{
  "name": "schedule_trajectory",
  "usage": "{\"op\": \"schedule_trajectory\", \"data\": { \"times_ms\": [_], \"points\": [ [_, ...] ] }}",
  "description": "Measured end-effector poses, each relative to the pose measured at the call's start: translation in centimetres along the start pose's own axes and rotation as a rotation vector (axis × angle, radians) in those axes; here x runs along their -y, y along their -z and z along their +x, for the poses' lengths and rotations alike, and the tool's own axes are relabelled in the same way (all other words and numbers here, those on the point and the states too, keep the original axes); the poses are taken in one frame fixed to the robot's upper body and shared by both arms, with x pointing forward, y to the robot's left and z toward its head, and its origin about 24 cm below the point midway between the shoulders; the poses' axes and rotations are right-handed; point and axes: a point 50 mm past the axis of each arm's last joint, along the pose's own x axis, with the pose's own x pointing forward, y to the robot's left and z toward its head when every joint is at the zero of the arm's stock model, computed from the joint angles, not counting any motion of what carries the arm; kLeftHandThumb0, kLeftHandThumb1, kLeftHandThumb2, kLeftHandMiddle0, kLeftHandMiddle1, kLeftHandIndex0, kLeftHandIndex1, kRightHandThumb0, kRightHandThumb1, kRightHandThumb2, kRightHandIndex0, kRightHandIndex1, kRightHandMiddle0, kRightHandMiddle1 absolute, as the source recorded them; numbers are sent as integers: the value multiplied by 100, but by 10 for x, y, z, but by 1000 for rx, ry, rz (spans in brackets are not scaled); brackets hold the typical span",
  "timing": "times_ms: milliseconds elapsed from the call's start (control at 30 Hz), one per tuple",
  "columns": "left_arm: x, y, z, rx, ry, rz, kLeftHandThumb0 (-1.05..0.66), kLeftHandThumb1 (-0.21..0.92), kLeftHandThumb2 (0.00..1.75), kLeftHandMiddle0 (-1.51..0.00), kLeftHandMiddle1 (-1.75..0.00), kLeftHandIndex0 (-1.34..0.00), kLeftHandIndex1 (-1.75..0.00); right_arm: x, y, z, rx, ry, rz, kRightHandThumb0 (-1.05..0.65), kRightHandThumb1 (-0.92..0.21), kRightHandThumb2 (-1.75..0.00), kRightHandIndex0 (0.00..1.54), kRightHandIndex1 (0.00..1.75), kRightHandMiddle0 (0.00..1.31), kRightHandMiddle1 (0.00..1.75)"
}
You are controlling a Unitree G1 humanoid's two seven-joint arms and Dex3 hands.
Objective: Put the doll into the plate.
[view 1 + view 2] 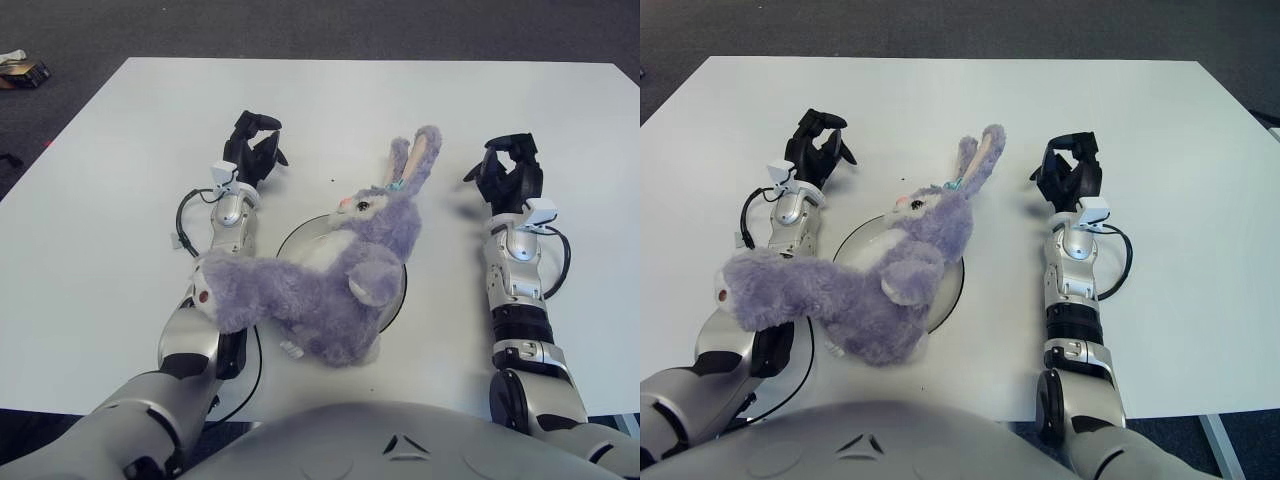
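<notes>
Doll: a plush rabbit [340,280] with shaggy lilac-purple fur, a paler whitish chest and a pink nose; two long ears with pink inner sides point away from the robot, and a small teal tag sits at the base of the ears.
Doll's pose: it lies on its side, head toward the far edge of the table, one long furry leg stretched out toward the robot's left, where it overlaps the left forearm.
Doll's place: its body lies on the plate [296,236], covering most of it; the head and ears reach past the far rim, and the leg reaches past the left rim and the lower body hangs over the near rim.
Plate: round, white with a dark rim; apart from the doll, nothing shows in it.
Count: one doll, one plate, two hands.
Left hand [254,145]: dark fingers curled inward, holding nothing, above the table left of the doll's head and apart from it.
Right hand [510,170]: fingers likewise curled, holding nothing, right of the doll's ears with bare table between.
Table [120,160]: white, flat, bearing the plate, with both arms over it.
</notes>
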Motion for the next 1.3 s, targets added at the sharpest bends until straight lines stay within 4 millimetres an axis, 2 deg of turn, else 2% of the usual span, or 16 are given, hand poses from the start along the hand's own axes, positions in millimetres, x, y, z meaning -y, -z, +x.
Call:
{"op": "schedule_trajectory", "data": {
  "times_ms": [467,1300],
  "points": [
    [1,-2,-2,21,-8,2,-35,92,32,-95,-175,-42,-152,2,5,-9,-112,-11,-49,-37,-78,-71,76,175,29,175],
    [1,-2,-3,23,-8,9,-35,92,33,-92,-175,-40,-154,6,8,-9,-108,26,-45,-37,-76,-73,75,175,30,175]
  ]
}}
